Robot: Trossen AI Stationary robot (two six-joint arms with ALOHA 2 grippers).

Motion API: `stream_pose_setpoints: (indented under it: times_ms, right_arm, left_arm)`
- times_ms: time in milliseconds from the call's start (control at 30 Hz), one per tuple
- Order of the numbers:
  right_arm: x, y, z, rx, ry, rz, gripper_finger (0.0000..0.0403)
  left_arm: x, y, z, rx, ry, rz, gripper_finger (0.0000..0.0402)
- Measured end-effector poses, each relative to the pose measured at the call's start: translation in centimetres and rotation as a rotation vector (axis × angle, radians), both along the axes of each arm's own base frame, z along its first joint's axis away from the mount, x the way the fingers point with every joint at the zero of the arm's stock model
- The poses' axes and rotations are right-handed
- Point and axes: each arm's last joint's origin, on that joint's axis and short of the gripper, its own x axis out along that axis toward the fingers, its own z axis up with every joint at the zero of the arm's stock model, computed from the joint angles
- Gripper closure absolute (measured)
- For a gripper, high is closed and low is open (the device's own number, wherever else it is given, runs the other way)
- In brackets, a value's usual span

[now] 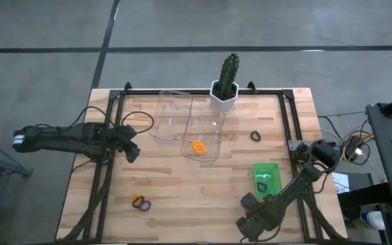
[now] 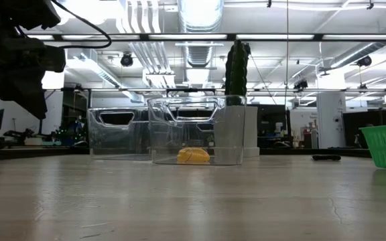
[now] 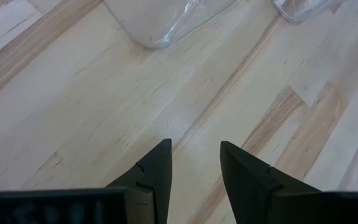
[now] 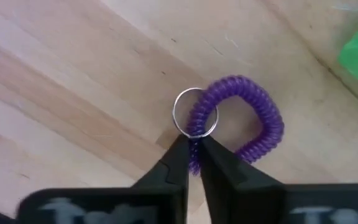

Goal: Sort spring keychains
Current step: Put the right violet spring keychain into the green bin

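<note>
The right gripper (image 4: 193, 157) pinches a purple keychain (image 4: 247, 127) between its closed fingertips (its steel ring (image 4: 194, 112) sits just beyond them). The left gripper (image 3: 194, 163) hangs open over bare table (image 3: 73, 112).

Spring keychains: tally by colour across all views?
Orange coiled spring keychains: 2
Purple coiled spring keychains: 2, one in the right end effector
Black coiled spring keychains: 3, one seemingly in the green basket
Total: 7
</note>
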Motion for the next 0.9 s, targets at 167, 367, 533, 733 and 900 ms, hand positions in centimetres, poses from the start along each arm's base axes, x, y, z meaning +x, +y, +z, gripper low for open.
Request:
stream_pose_setpoints:
  times_ms: [167, 367, 533, 733, 900]
  right_arm:
    - [1.4, 0.9, 4.9, 0.003, -0.22, 0.048, 0.0389]
    - [0.6, -0.4, 11.3, -0.182, -0.353, 0.044, 0.039]
    - [-1.3, -2.5, 15.1, -0.292, -0.202, 0.053, 0.039]
    - [-2.8, -3.9, 17.1, -0.291, -0.15, 0.091, 0.039]
    - [-3.3, -4.4, 16.3, -0.315, -0.123, 0.06, 0.039]
  left_arm:
    - [0.0, 0.0, 0.0, 0.0, 0.0, 0.0, 0.0274]
    - [0.0, 0.0, 0.0, 0.001, 0.0, -0.001, 0.0274]
    - [0.0, 0.0, 0.0, 0.002, -0.002, -0.002, 0.0274]
    - [0.0, 0.0, 0.0, 0.004, -0.002, -0.005, 0.0274]
    - [0.0, 0.0, 0.0, 0.005, -0.003, -0.006, 0.0274]
